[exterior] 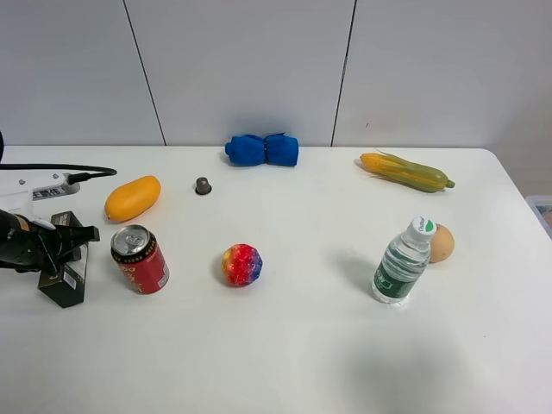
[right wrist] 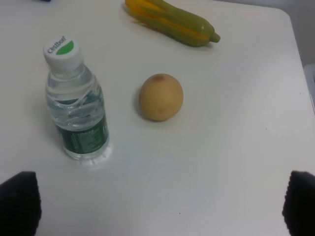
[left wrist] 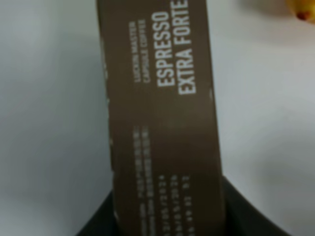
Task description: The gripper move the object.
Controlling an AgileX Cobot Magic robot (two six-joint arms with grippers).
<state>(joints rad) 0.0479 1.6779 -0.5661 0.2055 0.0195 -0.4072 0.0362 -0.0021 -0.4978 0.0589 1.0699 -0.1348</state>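
Brown cardboard is the concern here. In the high view the carton [exterior: 64,280] sits at the far left of the counter [exterior: 293,345], just beside the red soda can [exterior: 140,260], with the left gripper [exterior: 62,250] directly over it. From this angle I cannot tell whether its underside rests on the counter or hangs just clear. The right arm is out of this view.

In the left wrist view the carton fills the middle, its printed face reading "ESPRESSO EXTRA FORTE". The dark fingers [left wrist: 246,216] press against both long sides around the middle, so they are clamped across its narrow width.

It is probably a light, thin-walled box: stiff enough to carry but easy to crush, and its smooth print may slip. Held around its middle, either end could pivot. A modest squeeze at the middle would likely be steady.

In the right wrist view the right gripper [right wrist: 157,209] is spread wide with nothing in it. It hangs over bare counter near a water bottle [right wrist: 76,105], well apart from the carton.
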